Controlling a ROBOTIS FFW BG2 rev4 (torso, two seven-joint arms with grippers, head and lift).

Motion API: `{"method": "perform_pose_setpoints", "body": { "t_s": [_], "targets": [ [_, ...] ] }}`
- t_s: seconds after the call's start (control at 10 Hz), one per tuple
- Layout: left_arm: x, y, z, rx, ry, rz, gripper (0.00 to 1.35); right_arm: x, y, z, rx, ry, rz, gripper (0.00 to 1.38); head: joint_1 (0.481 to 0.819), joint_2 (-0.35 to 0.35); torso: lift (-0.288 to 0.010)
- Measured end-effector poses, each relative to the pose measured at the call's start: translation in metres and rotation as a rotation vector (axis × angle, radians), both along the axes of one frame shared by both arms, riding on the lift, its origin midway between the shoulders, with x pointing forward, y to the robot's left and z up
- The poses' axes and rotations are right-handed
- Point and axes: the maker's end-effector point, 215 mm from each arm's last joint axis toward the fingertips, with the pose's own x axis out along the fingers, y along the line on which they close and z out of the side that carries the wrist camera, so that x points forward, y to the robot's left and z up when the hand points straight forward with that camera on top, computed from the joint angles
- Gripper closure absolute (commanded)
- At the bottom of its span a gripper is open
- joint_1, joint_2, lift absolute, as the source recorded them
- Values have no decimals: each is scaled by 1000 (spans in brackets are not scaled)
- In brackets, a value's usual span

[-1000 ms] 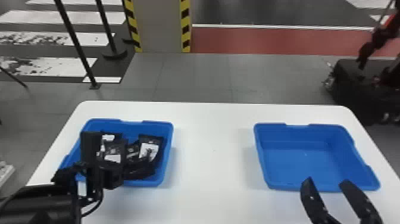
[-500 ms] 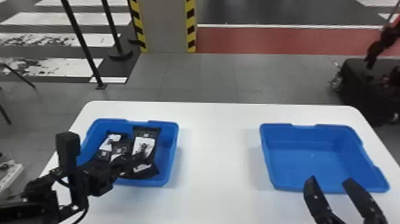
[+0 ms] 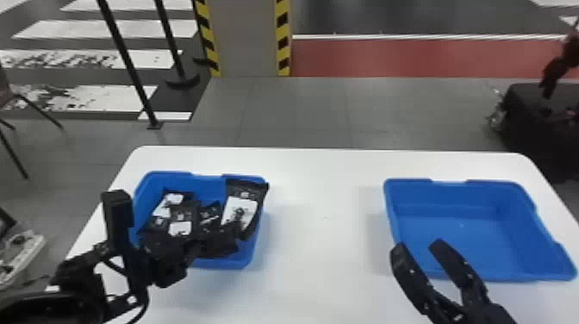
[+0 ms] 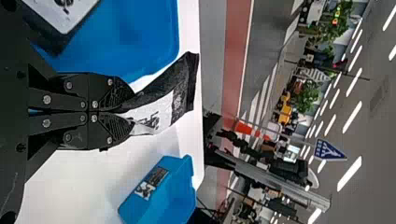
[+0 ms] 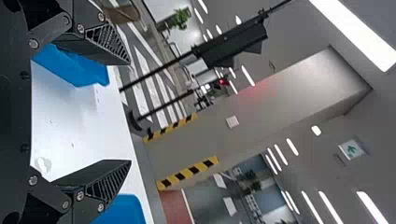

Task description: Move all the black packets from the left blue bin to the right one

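1. At the lower left of the head view, the black left arm comes in, cut off by the frame; it covers the near left corner of the left blue plastic bin (image 3: 252,256).
2. Inside that bin, glossy black packets with white labels (image 3: 180,227) lie overlapping in a heap. The arm hides the lower ones, so their number is hard to tell.
3. The left gripper (image 3: 232,229), at the bin's right part, is clenched on one black packet with a white label (image 3: 245,194), which stands up, slightly tilted, at the bin's right side. Dark fingers against dark wrapping blur together here; in the left wrist view the two fingers press close on the packet's end, hiding that end between them. At that view's upper left, another packet's white label is cut off by the frame.
4. Mid-frame, the white table (image 3: 323,224) spans between the bins, its near edge cut off.
5. To the right, the right gripper (image 3: 418,246) has its fingers spread apart, grasping nothing; its tips overlap the near left edge of the right blue plastic bin (image 3: 461,232) and hide part of it. In the right wrist view, blue pieces at upper left and lower left are partly covered by the fingers.
6. At the right edge, a black case (image 3: 530,129) on the floor is cut off.
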Motion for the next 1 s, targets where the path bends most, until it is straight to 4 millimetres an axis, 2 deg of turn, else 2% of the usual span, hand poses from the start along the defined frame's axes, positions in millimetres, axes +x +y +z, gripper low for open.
{"method": "perform_pose_setpoints", "body": {
  "t_s": [0.2,0.4,0.5,0.8,1.0],
  "targets": [
    [8,-40,0,-70,-8,-117,1207,10,31,-3,35,17,136,292,695,79,-110],
    [21,-85,-2,-131,-12,-224,1207,23,49,4,55,9,219,294,695,46,-110],
    [24,-104,1,-155,-16,-263,1207,32,53,7,65,2,231,294,695,25,-110],
    [26,-152,12,-202,-20,-367,1207,61,60,-5,84,9,244,292,695,-35,-110],
    [22,-170,16,-218,-18,-406,1207,84,54,-11,61,3,236,289,695,-61,-110]
  ]
}}
